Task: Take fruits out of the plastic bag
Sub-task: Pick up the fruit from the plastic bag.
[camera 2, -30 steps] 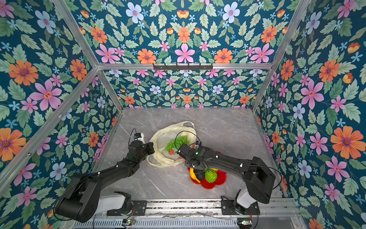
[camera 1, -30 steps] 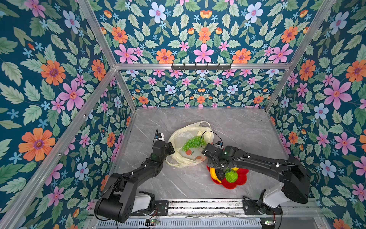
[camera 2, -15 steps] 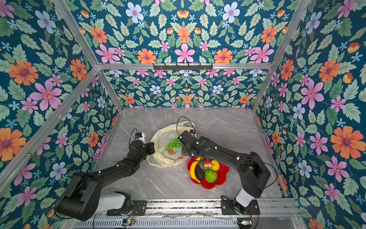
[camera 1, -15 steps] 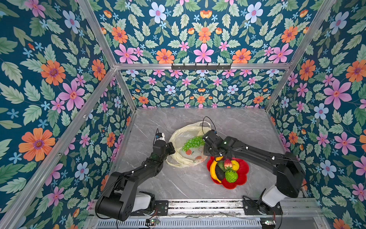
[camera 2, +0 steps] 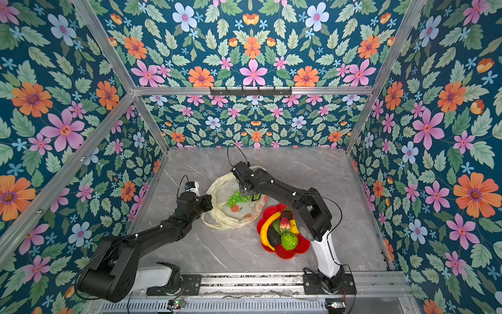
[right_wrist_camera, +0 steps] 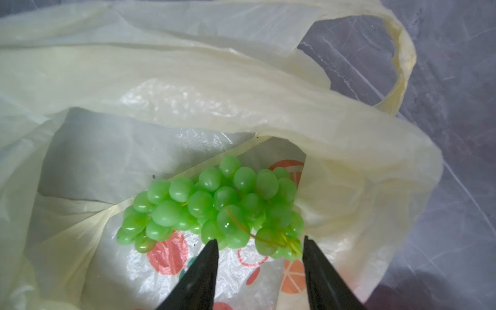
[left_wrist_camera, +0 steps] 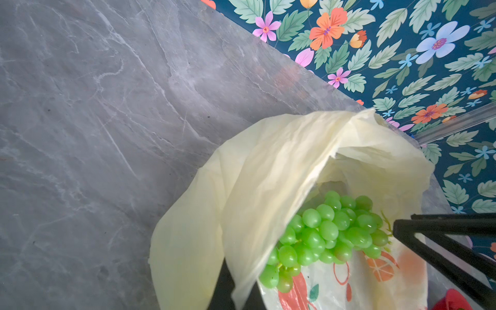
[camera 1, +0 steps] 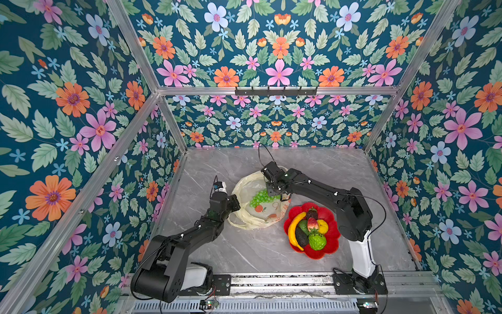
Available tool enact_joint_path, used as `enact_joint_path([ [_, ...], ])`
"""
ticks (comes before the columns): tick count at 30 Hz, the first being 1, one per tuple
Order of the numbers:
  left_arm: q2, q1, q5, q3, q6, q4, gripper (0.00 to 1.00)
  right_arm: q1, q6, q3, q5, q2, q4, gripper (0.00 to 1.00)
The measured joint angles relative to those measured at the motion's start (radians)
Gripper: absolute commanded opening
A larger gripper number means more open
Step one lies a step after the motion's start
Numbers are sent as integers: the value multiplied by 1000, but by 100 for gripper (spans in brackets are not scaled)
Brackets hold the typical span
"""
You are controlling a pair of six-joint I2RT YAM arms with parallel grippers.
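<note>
The pale yellow plastic bag (camera 1: pixel 254 217) (camera 2: pixel 231 217) lies open on the grey table. A green grape bunch (camera 1: pixel 261 196) (camera 2: pixel 240 198) (left_wrist_camera: pixel 327 233) (right_wrist_camera: pixel 214 206) rests inside it. My left gripper (camera 1: pixel 235 202) (camera 2: pixel 208 202) (left_wrist_camera: pixel 236 294) is shut on the bag's rim (left_wrist_camera: pixel 268 214) and holds the mouth up. My right gripper (camera 1: pixel 275 192) (camera 2: pixel 251 194) (right_wrist_camera: pixel 259 241) hangs open inside the mouth, its fingertips just short of the grapes on either side of the stem end. Nothing sits between them.
A red flower-shaped dish (camera 1: pixel 330 251) (camera 2: pixel 301 248) stands right of the bag. It holds a banana (camera 1: pixel 293 228), strawberry (camera 1: pixel 312 224), lemon (camera 1: pixel 323 226), avocado (camera 1: pixel 301 237) and bumpy green fruit (camera 1: pixel 317 241). One bag handle (right_wrist_camera: pixel 400 53) loops onto the table.
My right gripper has swung from over the red dish back to the bag and now hovers at the grapes, its jaws a little wider. The left gripper has kept its hold.
</note>
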Motion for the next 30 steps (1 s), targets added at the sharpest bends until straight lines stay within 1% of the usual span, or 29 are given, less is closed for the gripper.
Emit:
enact_joint_path([
  [7,10,0,1,4,0,0,0,1,-29,51,4,51,-16,48],
  [9,10,0,1,4,0,0,0,0,-31,65,11,64,-26,44],
  [13,10,0,1,4,0,0,0,-2,-31,80,30,83,-42,33],
  [16,11,0,1,4,0,0,0,-3,-27,80,46,83,-54,28],
  [21,11,0,1,4,0,0,0,-3,-27,82,66,90,-59,14],
  [28,11,0,1,4,0,0,0,-4,-23,87,72,94,-61,1],
  [30,11,0,1,4,0,0,0,-4,-23,92,77,94,-61,0],
])
